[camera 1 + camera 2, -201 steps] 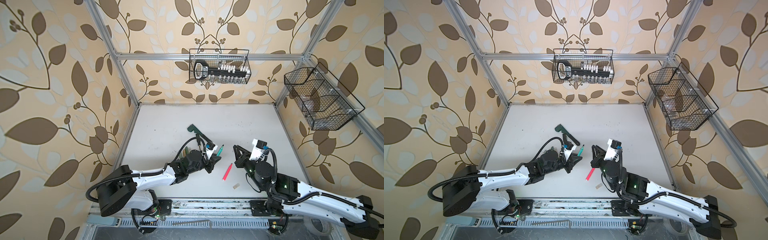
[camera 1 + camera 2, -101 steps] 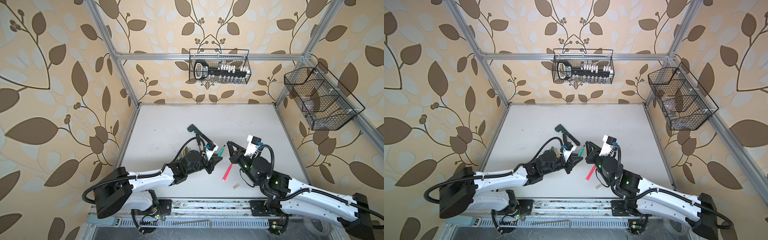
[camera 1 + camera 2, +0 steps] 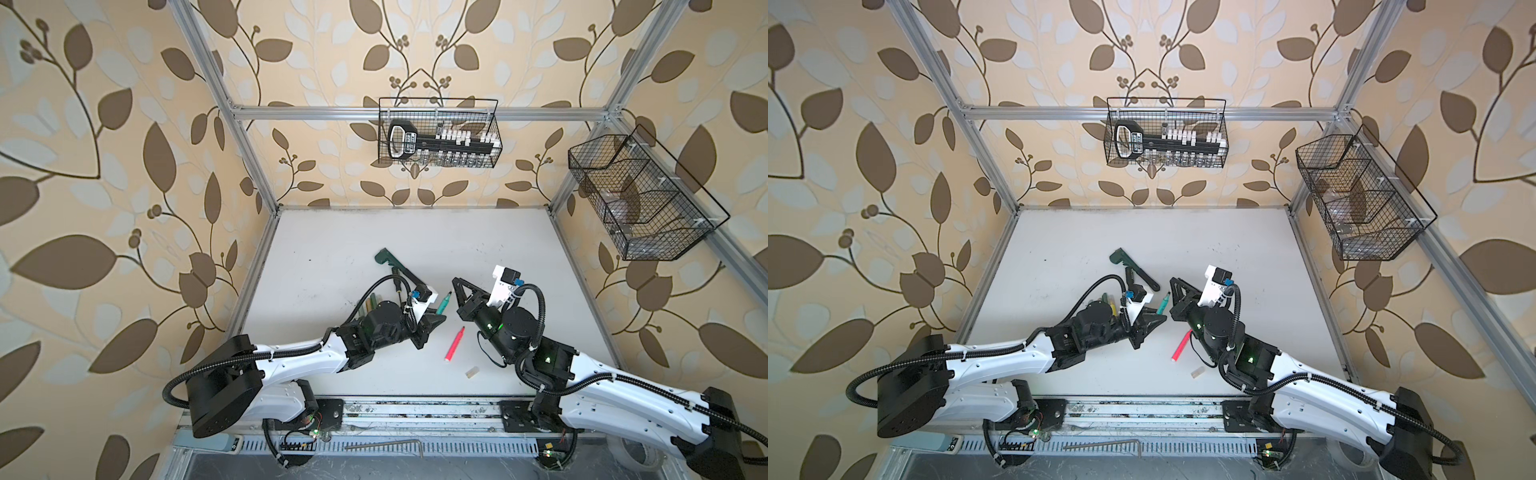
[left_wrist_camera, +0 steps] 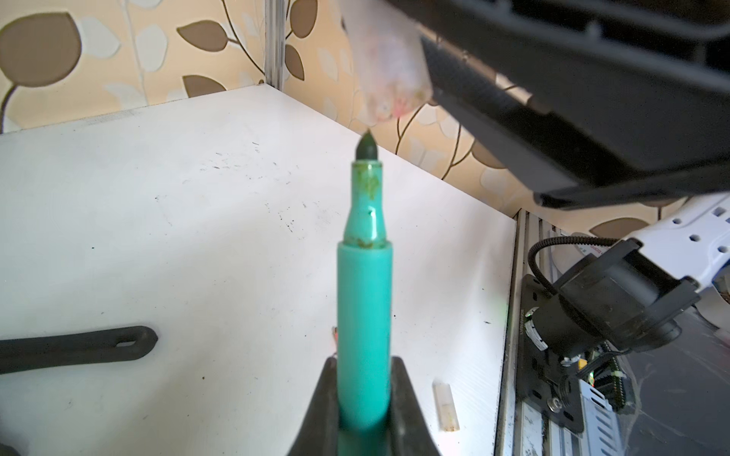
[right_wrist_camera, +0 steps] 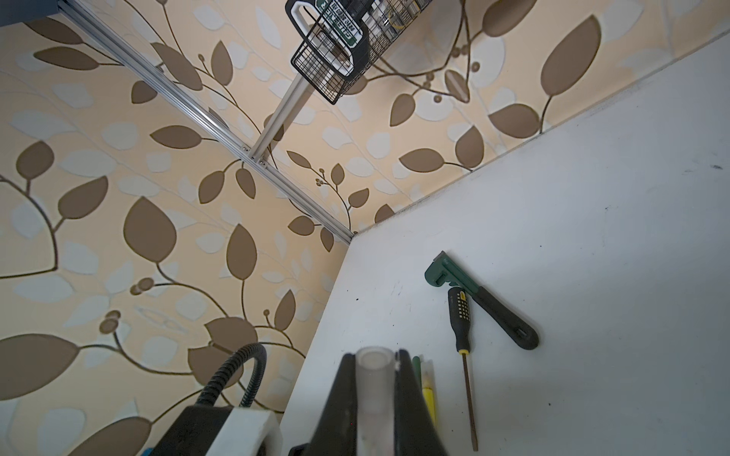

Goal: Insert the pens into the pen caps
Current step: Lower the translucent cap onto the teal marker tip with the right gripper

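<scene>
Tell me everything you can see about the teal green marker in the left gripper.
The teal green plastic marker is uncapped: a smooth round barrel narrows at a shoulder to a slimmer, ink-stained neck ending in a dark pointed felt tip. The left gripper clamps its rear part between its fingers, holding it off the white table. Its tip is not lined up with the mouth of a pale translucent cap in the right gripper, which is held higher.

Both top views look down from high over the front edge, covering the whole table [image 3: 415, 241]. The wrist views sit close behind the pen [image 4: 365, 316] and a cap [image 5: 374, 391], facing out low across it.
</scene>
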### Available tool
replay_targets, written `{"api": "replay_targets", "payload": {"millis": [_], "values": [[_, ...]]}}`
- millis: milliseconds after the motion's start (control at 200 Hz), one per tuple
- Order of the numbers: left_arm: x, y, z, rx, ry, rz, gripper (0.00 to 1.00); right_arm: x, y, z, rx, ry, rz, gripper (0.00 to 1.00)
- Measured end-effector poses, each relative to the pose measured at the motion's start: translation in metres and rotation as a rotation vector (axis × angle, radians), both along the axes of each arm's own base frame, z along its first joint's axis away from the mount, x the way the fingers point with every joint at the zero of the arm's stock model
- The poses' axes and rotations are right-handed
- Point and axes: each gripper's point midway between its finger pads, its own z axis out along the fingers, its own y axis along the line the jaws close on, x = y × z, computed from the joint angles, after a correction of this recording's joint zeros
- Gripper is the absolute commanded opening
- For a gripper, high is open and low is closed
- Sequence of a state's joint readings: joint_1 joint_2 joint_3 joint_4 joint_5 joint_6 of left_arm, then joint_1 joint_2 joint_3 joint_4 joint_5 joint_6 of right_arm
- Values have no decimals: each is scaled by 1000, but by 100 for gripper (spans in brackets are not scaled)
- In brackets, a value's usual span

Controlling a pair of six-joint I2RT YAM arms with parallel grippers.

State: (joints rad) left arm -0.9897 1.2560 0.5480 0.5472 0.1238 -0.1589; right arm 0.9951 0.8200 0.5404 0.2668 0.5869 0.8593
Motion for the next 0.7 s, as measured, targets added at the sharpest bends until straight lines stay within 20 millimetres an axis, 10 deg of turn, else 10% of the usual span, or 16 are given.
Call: {"api": "replay_targets", "payload": {"millis": [700], "values": [[-2, 2, -4, 13, 22, -2, 0, -7, 11, -27, -2, 13, 41, 0]]}}
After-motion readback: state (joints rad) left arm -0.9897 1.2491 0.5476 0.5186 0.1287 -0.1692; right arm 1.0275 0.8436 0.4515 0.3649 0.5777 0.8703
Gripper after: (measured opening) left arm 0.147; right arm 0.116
